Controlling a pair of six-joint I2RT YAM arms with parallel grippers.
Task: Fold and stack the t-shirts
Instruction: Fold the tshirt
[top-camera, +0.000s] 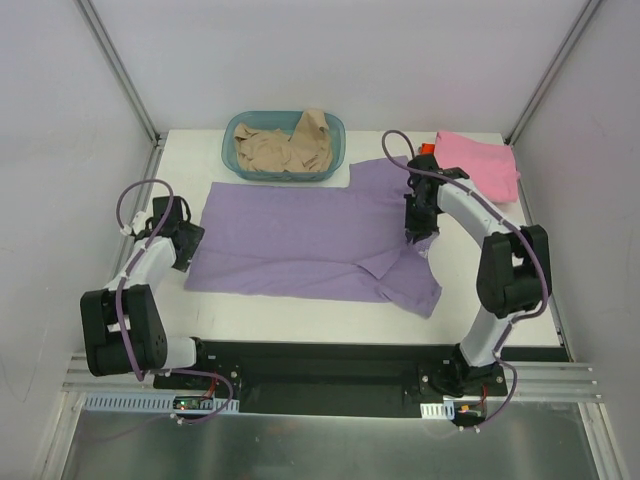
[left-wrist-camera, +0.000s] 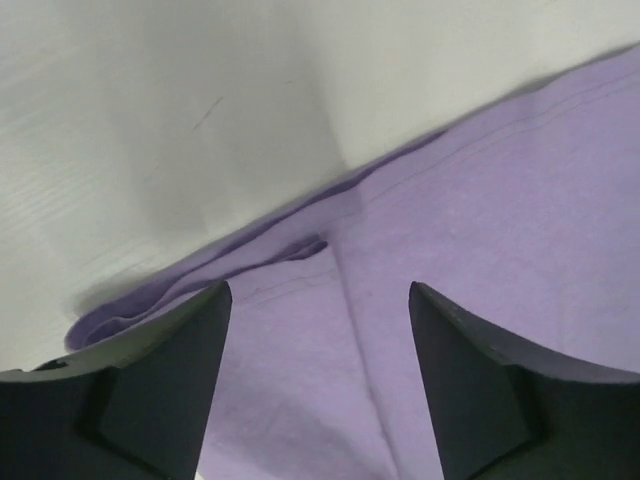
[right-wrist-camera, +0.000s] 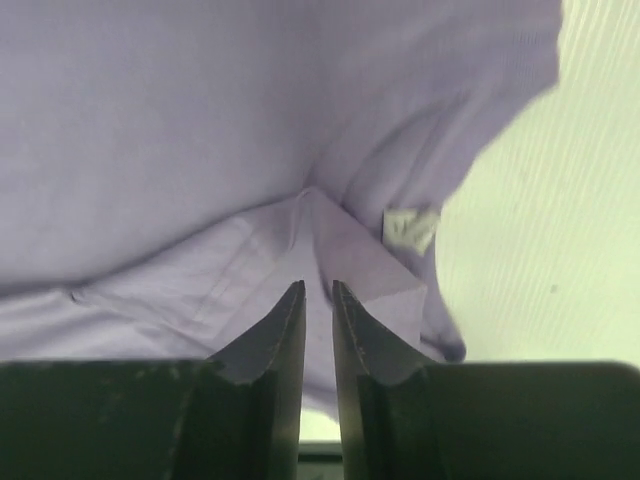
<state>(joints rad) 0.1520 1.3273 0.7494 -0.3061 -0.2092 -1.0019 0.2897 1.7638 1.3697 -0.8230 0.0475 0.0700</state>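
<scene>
White table (top-camera: 300, 320) between grey walls (top-camera: 60, 120) carries lavender t-shirt (top-camera: 300, 240), teal basket (top-camera: 285, 177).

Lavender tee (top-camera: 300, 240) spread flat centre; pink tee (top-camera: 482, 162) folded far-right; beige tee (top-camera: 285, 145) crumpled.

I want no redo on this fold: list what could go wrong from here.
1. The right gripper, jaws barely parted, is a little above a bunched flap of the purple t-shirt beside its label; lowering further could snag and drag the cloth.
2. The left gripper hangs open over the layered hem; closing there might pinch only one layer, leaving the fold uneven.
</scene>
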